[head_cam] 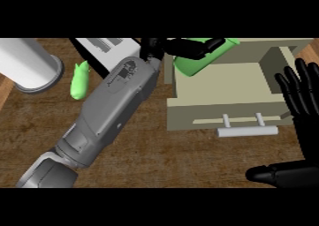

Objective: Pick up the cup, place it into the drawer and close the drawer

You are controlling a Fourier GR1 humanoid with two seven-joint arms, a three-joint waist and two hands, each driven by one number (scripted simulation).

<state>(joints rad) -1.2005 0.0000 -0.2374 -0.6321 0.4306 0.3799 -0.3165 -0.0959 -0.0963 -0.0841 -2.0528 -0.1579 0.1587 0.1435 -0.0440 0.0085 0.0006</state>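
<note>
One cup, bright green with a smooth, plain wall, is tipped on its side above the rear left corner of the open drawer, its lower end reaching down toward the drawer's pale floor. My left hand holds it: the black fingers curl over the cup's upper side, hiding part of it, while my grey left forearm slants up across the counter from the lower left. The drawer is a beige open box, its front panel facing me and carrying a light bar handle on two short posts. My right hand rests at the view's right edge, just beside the drawer, fingers straight and spread, thumb low, grasping nothing. Left of my forearm a second green object, elongated, lies on the wooden counter near a white cylindrical container on a grey base. A white and dark appliance shows partly behind my wrist; I cannot tell what it is.
</note>
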